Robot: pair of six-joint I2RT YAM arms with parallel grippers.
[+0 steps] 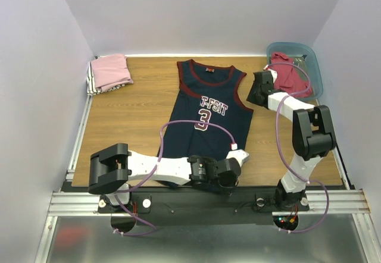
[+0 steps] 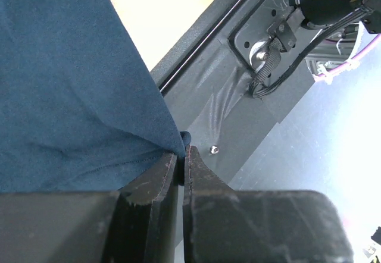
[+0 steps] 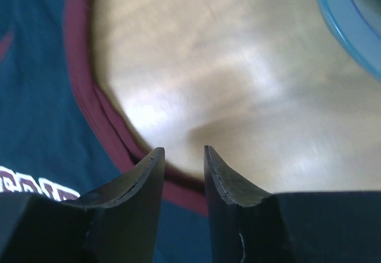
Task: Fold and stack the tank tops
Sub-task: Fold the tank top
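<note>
In the middle of the top view, the navy jersey (image 1: 191,99) carries an arc of white chest lettering that reads roughly "T-FSIT", though it is small and may be misread. Below it stands a maroon "3" outlined in white. At the lower left of the right wrist view, cropped white letters show, unreadable.

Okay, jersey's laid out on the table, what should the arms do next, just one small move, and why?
Probably open the left gripper and drop the hem corner it pinches: the jersey lies spread flat, and the right gripper is open above the armhole trim, holding nothing.
</note>
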